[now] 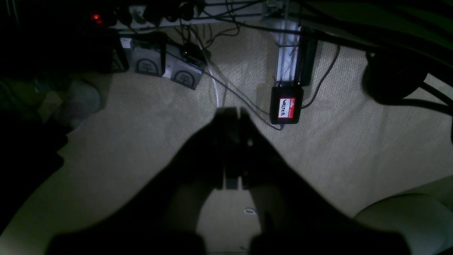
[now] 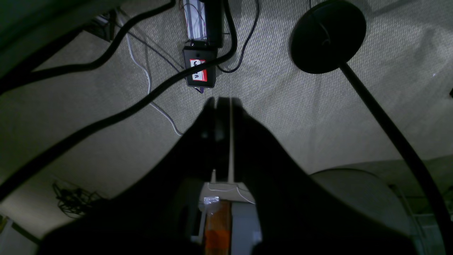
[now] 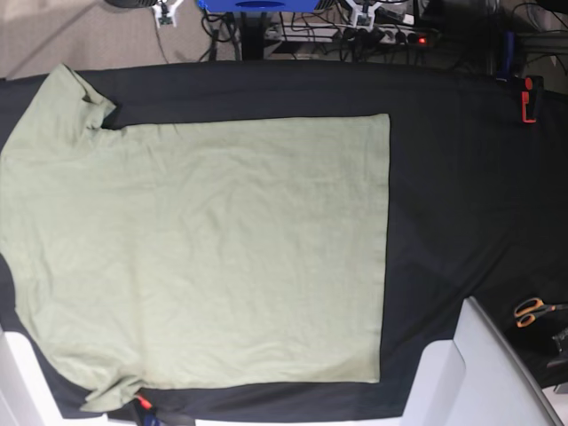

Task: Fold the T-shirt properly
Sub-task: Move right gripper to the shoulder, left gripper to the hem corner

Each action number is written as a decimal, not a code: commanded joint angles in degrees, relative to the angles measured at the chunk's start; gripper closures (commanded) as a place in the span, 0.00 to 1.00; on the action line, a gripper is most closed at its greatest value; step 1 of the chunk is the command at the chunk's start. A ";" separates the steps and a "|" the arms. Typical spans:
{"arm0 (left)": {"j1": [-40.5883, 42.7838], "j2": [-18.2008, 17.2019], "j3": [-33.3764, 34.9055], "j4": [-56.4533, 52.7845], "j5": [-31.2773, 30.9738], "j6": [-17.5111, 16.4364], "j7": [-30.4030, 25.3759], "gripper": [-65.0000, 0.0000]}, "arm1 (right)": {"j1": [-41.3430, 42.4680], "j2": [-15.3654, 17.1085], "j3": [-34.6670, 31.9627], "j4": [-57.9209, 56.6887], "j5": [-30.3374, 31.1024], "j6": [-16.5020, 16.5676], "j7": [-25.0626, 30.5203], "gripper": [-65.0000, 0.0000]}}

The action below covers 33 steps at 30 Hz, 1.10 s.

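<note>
Sage T-shirt (image 3: 204, 257) flat, base view only

The T-shirt (image 3: 204, 257), pale sage green, is lying flat and unfolded, filling the base view's left and centre, its straight hem facing right and sleeves sticking out upper left and lower left.

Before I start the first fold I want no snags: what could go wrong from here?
The scissors lie on the black tablecloth near the right edge; a sweeping arm might knock them. The T-shirt has one sleeve tip over the tablecloth's far edge, so it may drag. Both tools look shut and face the floor, away from the cloth.
</note>
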 commanded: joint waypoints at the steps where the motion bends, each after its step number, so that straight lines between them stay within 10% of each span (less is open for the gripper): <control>1: 0.75 -0.26 -0.08 0.02 -0.10 0.25 -0.17 1.00 | -0.54 0.47 0.17 0.13 0.10 -0.21 0.01 1.00; 11: 6.99 -3.43 -0.08 8.99 -0.10 0.25 -0.17 1.00 | -6.52 1.87 3.60 8.84 0.19 0.05 -4.21 1.00; 23: 29.85 -16.17 -0.25 48.72 -17.77 0.25 -0.08 1.00 | -33.95 1.79 12.56 65.98 0.27 0.32 -21.80 1.00; 28: 38.64 -19.78 -7.46 71.14 -26.30 0.25 0.27 1.00 | -36.50 1.87 18.80 83.74 9.86 0.49 -24.52 0.99; 33: 40.84 -19.43 -18.01 86.35 -27.00 0.25 0.53 1.00 | -32.46 2.84 29.27 92.26 24.80 13.85 -25.31 0.95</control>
